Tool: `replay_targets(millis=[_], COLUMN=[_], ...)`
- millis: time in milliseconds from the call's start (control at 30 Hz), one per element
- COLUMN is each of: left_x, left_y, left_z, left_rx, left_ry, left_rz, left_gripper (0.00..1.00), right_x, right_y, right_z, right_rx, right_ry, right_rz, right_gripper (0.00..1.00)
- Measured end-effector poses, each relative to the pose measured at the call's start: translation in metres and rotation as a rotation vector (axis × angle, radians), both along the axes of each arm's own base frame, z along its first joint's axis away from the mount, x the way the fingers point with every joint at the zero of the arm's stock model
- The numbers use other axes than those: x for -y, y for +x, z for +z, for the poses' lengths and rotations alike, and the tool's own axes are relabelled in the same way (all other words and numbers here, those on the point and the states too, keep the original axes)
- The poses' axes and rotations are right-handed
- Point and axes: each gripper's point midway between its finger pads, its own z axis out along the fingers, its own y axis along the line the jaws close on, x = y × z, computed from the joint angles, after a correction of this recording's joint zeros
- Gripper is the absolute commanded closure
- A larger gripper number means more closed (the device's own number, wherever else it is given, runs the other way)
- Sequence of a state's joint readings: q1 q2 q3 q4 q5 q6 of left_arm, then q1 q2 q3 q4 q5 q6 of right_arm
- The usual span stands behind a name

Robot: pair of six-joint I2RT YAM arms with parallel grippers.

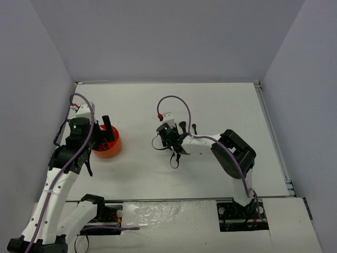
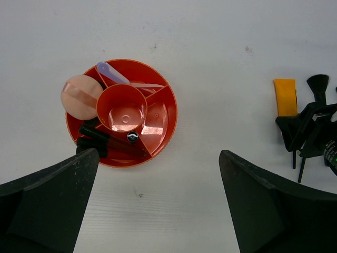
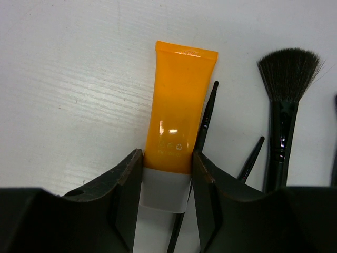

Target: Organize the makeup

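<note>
I am hovering my left fingers [image 2: 47, 200] over the white surface [image 1: 221, 105], spread wide and holding nothing. Just beyond them, toward the far side, the round orange tub [image 2: 160, 126] is sitting on the left part of the surface. A pale pink puff [image 2: 80, 97] is resting on the tub's left rim and hanging out over it. A lilac piece [image 2: 111, 73] is lying in a far compartment. Some black sticks [image 2: 108, 142] are lying in the near left compartment, though I cannot make out exactly what they are.

My right fingers [image 3: 126, 195] are sitting low near the middle of the surface, well to the right of the tub. They are flanking the white cap end of the orange-white tube [image 3: 179, 121], one on each side and right up against it. I cannot tell whether they are truly pinching it or only touching it. The tube is lying flat on the surface with its crimped orange end pointing away from my wrist.

A thin black pencil [image 3: 206, 116] is lying just right of the tube, along its edge, and running under one of my right fingers. A second thin stick [image 3: 253, 155] is lying further right. Beyond it a broad black brush [image 3: 287, 71] is resting with its bristles fanned, apart from the tube.
</note>
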State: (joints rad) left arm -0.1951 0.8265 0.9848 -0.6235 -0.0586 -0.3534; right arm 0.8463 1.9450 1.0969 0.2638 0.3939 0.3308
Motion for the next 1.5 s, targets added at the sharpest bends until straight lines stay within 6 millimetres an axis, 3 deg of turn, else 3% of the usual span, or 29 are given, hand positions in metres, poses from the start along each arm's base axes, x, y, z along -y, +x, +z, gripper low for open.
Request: replay_targets(millis=[167, 333, 433, 600, 767, 900, 1000, 1167, 1367, 1500], left_x=[0.001, 0.002, 0.002, 0.002, 0.003, 0.003, 0.004, 0.008, 0.023, 0.039], left_y=[0.000, 0.000, 0.000, 0.000, 0.000, 0.000, 0.000, 0.000, -0.002, -0.003], left_z=[0.000, 0.000, 0.000, -0.001, -0.001, -0.001, -0.001, 0.000, 0.000, -0.002], left_rx=[0.000, -0.001, -0.001, -0.002, -0.002, -0.002, -0.003, -0.002, -0.013, -0.037], left_ry=[-0.004, -0.005, -0.005, -0.006, -0.009, -0.009, -0.012, -0.034, -0.092, -0.156], left_rz=[-0.006, -0.009, -0.009, -0.011, -0.015, -0.015, -0.018, -0.031, -0.084, -0.146], left_gripper=[0.03, 0.03, 0.03, 0.03, 0.03, 0.03, 0.03, 0.03, 0.03, 0.03], right_x=[-0.005, -0.022, -0.031, -0.039, -0.039, -0.039, -0.039, -0.037, -0.037, -0.038], right_y=[-0.004, -0.012, -0.021, -0.033, -0.040, -0.042, -0.042, -0.041, -0.045, -0.061], right_z=[-0.001, -0.001, 0.000, -0.001, -0.004, -0.005, -0.005, -0.005, 0.000, 0.023], right_rx=[-0.004, -0.005, -0.010, -0.032, -0.060, -0.077, -0.085, -0.087, -0.074, -0.026], right_ry=[-0.013, 0.012, 0.026, 0.036, 0.043, 0.062, 0.071, 0.075, 0.093, 0.166], right_rz=[0.042, 0.150, 0.236, 0.344, 0.363, 0.339, 0.319, 0.297, 0.324, 0.408], right_gripper=[0.76, 0.74, 0.67, 0.47, 0.42, 0.49, 0.68, 0.89, 0.93, 0.93])
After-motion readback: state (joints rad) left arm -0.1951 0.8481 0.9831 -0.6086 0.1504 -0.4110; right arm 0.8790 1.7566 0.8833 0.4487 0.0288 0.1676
